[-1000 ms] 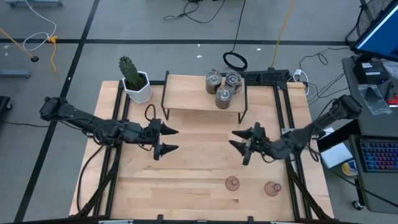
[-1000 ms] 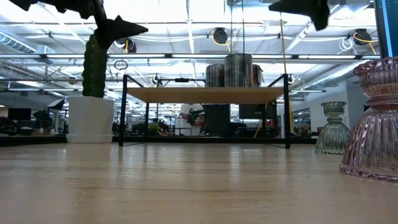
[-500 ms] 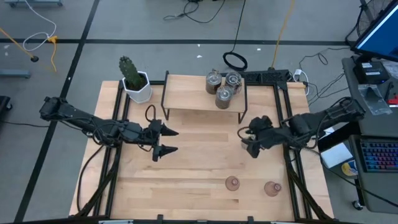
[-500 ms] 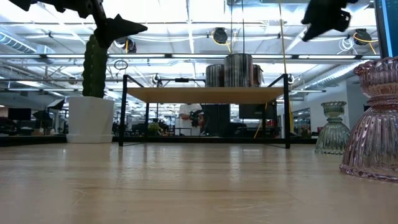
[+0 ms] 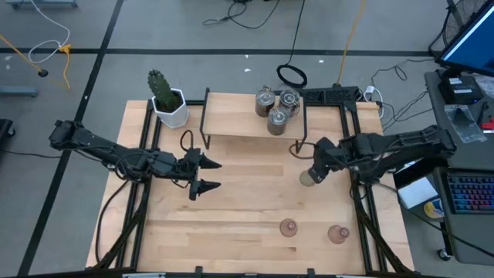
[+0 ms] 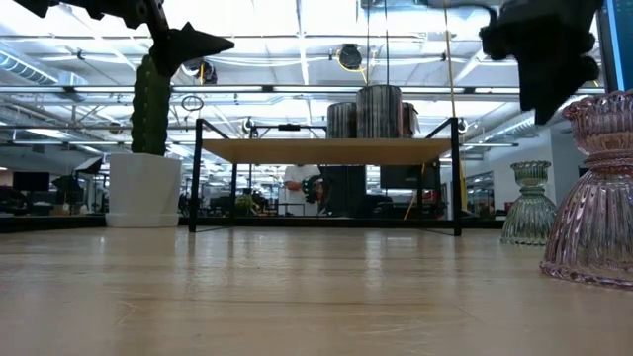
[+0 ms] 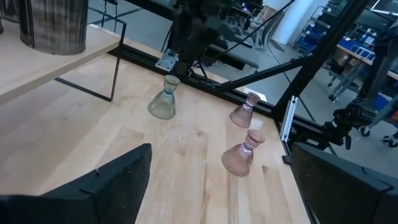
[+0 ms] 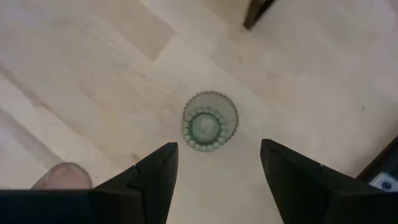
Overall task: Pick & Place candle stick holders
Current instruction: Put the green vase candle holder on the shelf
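Three silvery holders (image 5: pixel 276 108) on small shelf (image 5: pixel 231 123) at twelve o'clock, cactus in white pot (image 5: pixel 168 104) at eleven, green holder (image 8: pixel 209 122) below right gripper (image 8: pixel 214 163), jaws open, two pink holders (image 5: pixel 312 230) at five, left gripper (image 5: pixel 207 174) at nine, jaws open, desk (image 5: pixel 247 224).

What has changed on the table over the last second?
The right gripper swung down and toward its own side of the table and now points straight down, open, above the pale green holder. Nothing was grabbed or released. The left gripper, the pink holders and the cactus stayed put.
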`<state>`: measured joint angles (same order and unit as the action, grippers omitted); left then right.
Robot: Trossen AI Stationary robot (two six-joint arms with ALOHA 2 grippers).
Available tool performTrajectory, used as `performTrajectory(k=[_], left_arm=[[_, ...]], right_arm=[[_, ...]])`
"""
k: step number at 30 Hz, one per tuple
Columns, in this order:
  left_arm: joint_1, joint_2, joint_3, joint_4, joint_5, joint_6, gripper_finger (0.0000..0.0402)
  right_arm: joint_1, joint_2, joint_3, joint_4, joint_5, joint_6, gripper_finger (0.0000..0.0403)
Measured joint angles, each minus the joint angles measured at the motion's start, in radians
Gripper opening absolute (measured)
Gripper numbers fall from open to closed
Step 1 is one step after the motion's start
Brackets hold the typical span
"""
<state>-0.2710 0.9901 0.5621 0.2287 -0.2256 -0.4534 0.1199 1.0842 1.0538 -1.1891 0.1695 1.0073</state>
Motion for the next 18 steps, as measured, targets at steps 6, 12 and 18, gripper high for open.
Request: performTrajectory(k=[6, 12, 18], left_arm=[[0.000, 0.000, 0.000, 0.000, 0.000, 0.000, 0.0385], [0.000, 0.000, 0.000, 0.000, 0.000, 0.000, 0.0376], [0.000, 0.001, 0.000, 0.000, 0.000, 0.000, 0.0368]], right_arm=[[-0.097, -0.001, -0.091, 0.030, -0.069, -0.002, 0.0219], [-0.145, 0.000, -0.161, 0.155, -0.123, -0.037, 0.0219], [-0.180, 0.000, -0.204, 0.198, -0.123, -0.050, 0.0221]])
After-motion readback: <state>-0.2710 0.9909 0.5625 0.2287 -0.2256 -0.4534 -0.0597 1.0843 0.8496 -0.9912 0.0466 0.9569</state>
